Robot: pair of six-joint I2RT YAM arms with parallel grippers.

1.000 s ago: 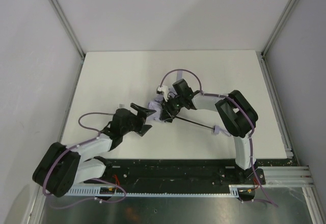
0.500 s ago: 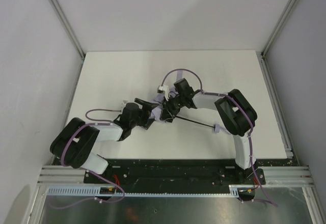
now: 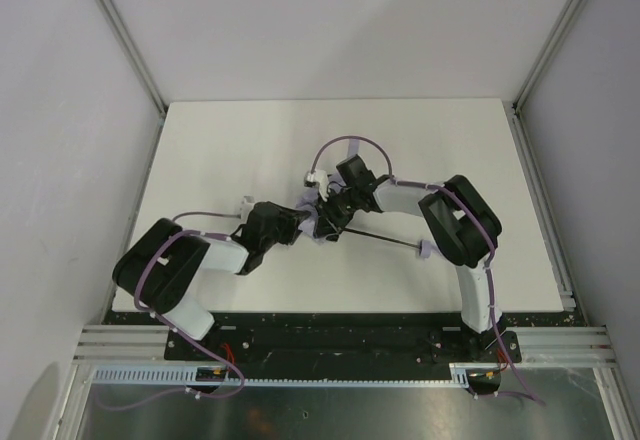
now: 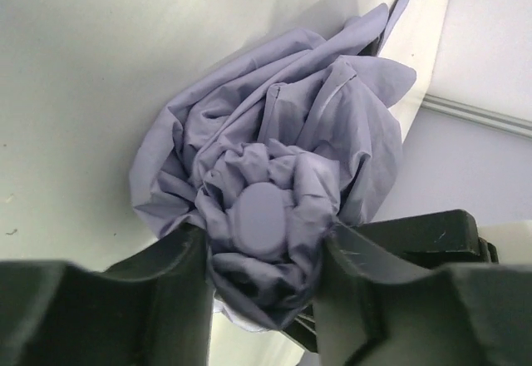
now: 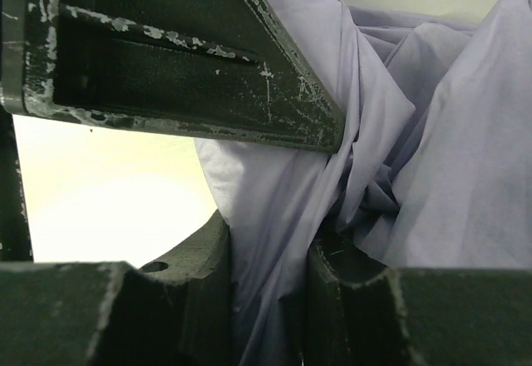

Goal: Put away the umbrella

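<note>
Left arm: having swung in from lower left, left jaws are now closing round the bunched tip of the compact lavender-grey fabric umbrella (image 4: 274,158).
Squeeze: judging it best keeping the round cap (image 4: 259,216) centred, gathering loose folds evenly.
Right jaws: pinching canopy fabric.
Umbrella: lying mid-frame on the white desk (image 3: 250,140), canopy sitting between both jaws.

- A flat, white, rectangular surface (image 3: 230,150) with a matte top and a few small dark specks.
- About its middle lies a compact umbrella (image 4: 274,150) of pale lavender-grey fabric. The canopy is bunched at the left, and a thin black shaft (image 3: 385,241) runs right to a small pale handle (image 3: 423,251).
</note>
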